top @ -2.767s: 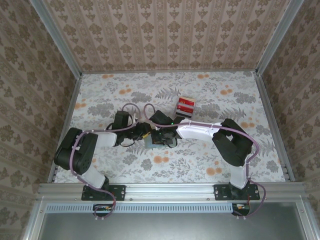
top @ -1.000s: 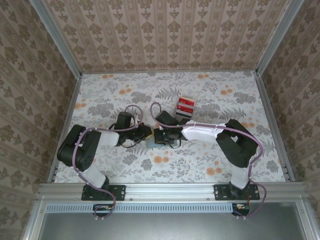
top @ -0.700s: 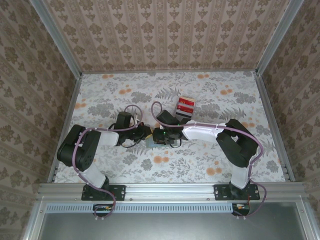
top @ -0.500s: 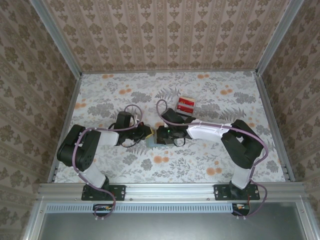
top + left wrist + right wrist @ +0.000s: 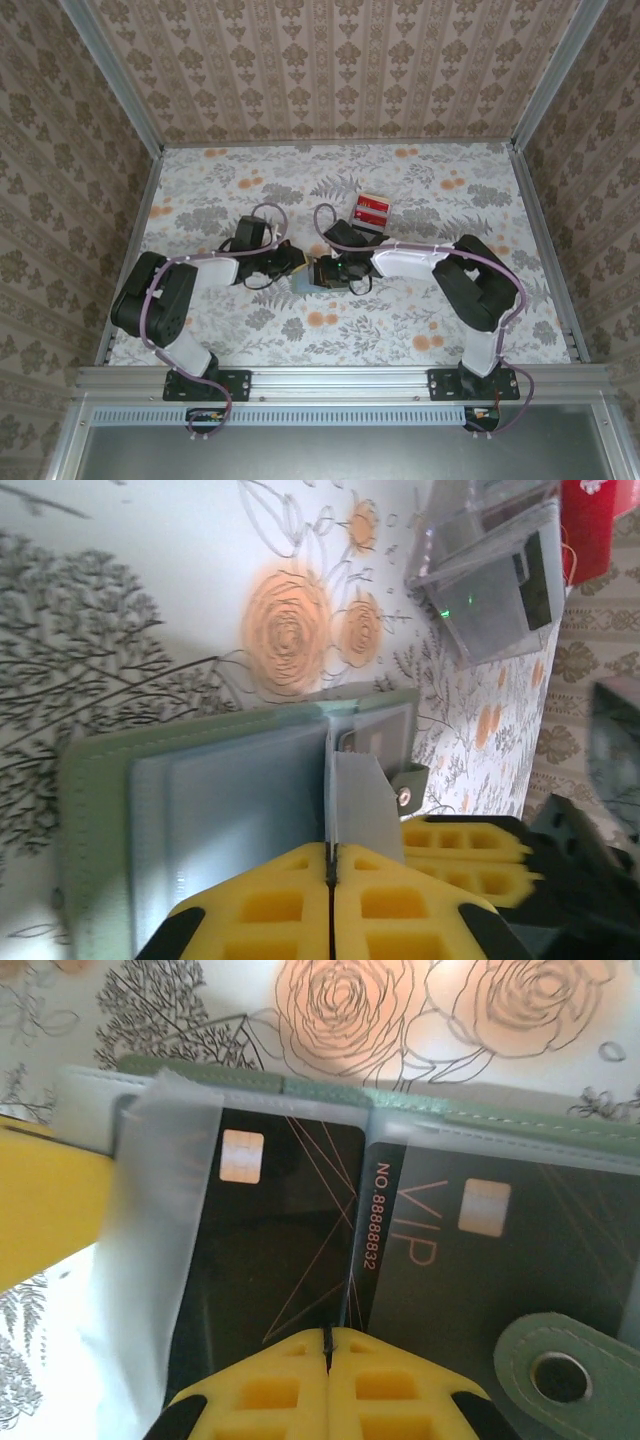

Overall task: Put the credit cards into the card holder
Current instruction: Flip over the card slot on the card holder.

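The grey-green folding card holder [image 5: 95, 840] lies open on the flower-printed bench [image 5: 450, 200], mid-frame in the overhead view. The left fingers [image 5: 322, 865] are clamped on its clear floppy sleeve [image 5: 165, 1260]. The right fingers [image 5: 320, 1352] are together at the near edge of the dark glossy cards [image 5: 270, 1250], whether gripping I cannot tell. Two dark cards sit inside. One red card stack [image 5: 372, 209] lies upper centre, its count unreadable. The cards look light, stiff and slick, so an edge pinch should suit.

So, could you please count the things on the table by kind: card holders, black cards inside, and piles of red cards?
Card holder: 1
Black cards in its sleeves: 2
Pile of red cards: 1
Total: 4
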Motion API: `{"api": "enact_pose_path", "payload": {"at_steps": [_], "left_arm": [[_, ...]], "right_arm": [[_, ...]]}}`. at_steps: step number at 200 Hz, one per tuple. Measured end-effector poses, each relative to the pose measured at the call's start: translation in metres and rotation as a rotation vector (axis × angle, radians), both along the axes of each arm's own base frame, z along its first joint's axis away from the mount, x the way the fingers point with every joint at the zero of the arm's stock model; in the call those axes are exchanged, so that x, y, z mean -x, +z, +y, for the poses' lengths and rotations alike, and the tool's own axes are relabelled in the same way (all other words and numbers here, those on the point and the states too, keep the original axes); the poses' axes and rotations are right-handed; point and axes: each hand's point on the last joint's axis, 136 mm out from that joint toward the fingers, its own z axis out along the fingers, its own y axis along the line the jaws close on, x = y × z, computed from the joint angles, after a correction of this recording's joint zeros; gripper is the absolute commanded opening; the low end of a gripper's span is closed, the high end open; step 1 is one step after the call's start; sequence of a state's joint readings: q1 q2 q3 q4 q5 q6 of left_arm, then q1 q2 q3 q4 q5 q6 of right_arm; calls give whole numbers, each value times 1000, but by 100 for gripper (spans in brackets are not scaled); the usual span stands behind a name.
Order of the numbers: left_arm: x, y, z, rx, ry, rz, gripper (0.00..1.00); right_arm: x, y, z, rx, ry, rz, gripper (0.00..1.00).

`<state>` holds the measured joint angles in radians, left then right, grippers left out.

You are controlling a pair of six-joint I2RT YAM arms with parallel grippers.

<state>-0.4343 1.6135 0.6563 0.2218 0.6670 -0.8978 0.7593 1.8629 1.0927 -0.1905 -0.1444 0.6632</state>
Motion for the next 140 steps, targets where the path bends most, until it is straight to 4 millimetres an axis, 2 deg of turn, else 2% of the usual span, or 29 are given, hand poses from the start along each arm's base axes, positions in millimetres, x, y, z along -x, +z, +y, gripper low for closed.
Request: {"api": "enact_pose_path", "payload": {"at_steps": [29, 48, 70, 96, 140], "left_arm": [[0, 8, -8, -14, -28, -14, 24], [3, 12, -18, -22, -56, -26, 27], [6, 17, -28, -36, -78, -37, 27], [6, 16, -29, -54, -75, -37, 27], [10, 16, -44, -59, -112, -38, 27]], "right_arm": [[0, -4, 5, 0, 10, 8, 6], [-1, -3, 7, -5, 12, 7, 7], [-1, -4, 7, -7, 12, 10, 9], [-1, -4, 6, -11, 9, 12, 15], [4, -1, -12, -38, -30, 14, 14]]}}
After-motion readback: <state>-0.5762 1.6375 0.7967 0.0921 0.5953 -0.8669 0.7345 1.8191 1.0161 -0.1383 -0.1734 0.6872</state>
